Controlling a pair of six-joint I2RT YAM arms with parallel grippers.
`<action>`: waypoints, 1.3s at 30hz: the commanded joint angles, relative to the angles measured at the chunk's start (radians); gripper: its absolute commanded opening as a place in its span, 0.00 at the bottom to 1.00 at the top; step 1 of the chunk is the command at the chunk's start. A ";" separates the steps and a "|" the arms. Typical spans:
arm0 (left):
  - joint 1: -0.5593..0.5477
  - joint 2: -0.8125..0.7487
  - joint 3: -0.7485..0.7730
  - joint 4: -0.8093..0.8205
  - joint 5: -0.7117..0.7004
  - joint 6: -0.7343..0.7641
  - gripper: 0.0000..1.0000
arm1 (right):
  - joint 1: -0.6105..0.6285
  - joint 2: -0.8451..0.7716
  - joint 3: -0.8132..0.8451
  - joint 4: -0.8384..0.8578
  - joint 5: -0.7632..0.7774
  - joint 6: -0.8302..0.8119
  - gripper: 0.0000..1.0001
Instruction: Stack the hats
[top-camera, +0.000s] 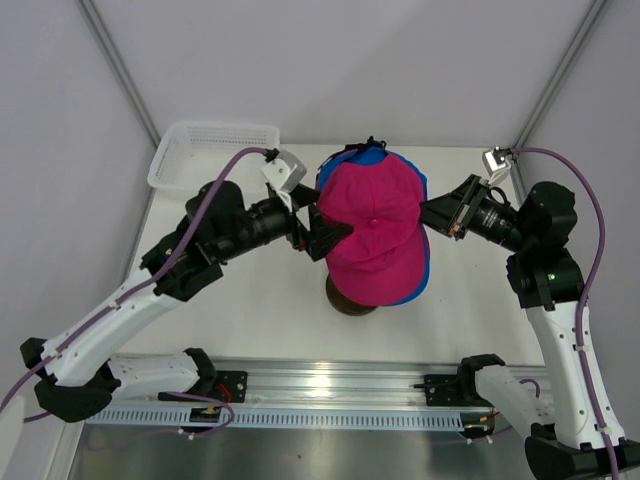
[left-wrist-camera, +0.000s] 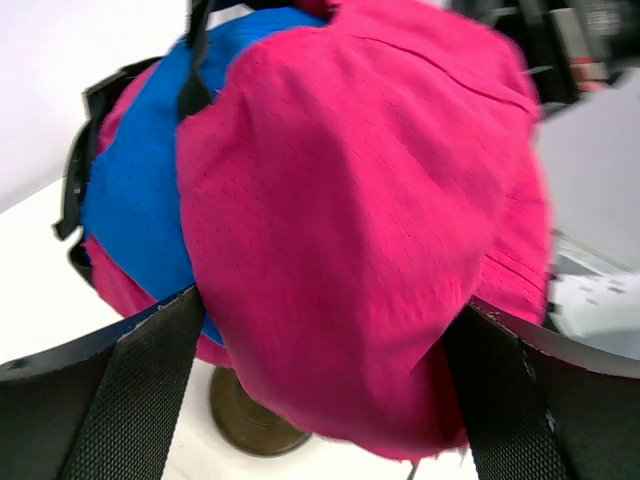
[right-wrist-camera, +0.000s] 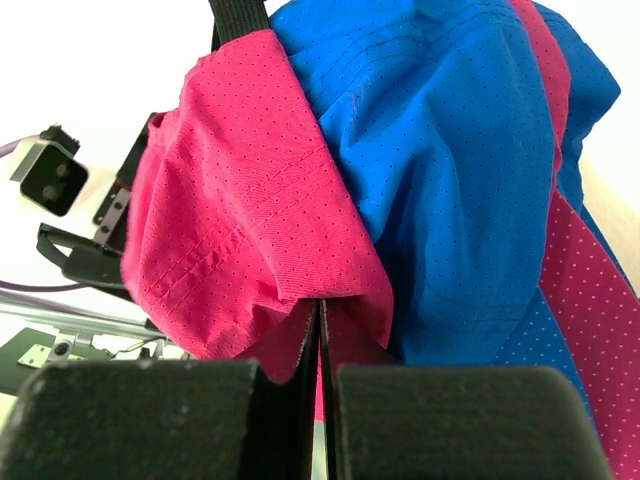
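Note:
A stack of hats sits on a stand with a dark round base (top-camera: 345, 303). The top hat is magenta pink (top-camera: 370, 230), with a blue hat's edge (top-camera: 422, 272) showing under it. My left gripper (top-camera: 325, 232) is open at the stack's left side. In the left wrist view its fingers (left-wrist-camera: 140, 390) stand on either side of the pink hat (left-wrist-camera: 380, 220), with a blue hat (left-wrist-camera: 140, 190) behind. My right gripper (top-camera: 428, 215) is at the stack's right side. In the right wrist view it (right-wrist-camera: 320, 305) is shut on a fold of the pink hat (right-wrist-camera: 240, 230), beside a blue hat (right-wrist-camera: 460, 180).
A white mesh basket (top-camera: 210, 150) stands at the back left corner of the table. White walls close in the back and both sides. The arms' base rail (top-camera: 330, 385) runs along the near edge.

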 joint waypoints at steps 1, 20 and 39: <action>-0.030 0.030 0.058 0.043 -0.199 0.050 0.98 | 0.002 -0.018 -0.001 0.052 0.028 0.006 0.00; -0.044 -0.041 0.237 0.138 0.049 -0.128 0.01 | -0.008 -0.044 0.238 -0.231 0.067 -0.293 0.66; 0.301 0.390 0.901 0.043 -0.303 -0.498 0.01 | -0.074 0.146 0.369 0.135 0.058 -0.513 0.93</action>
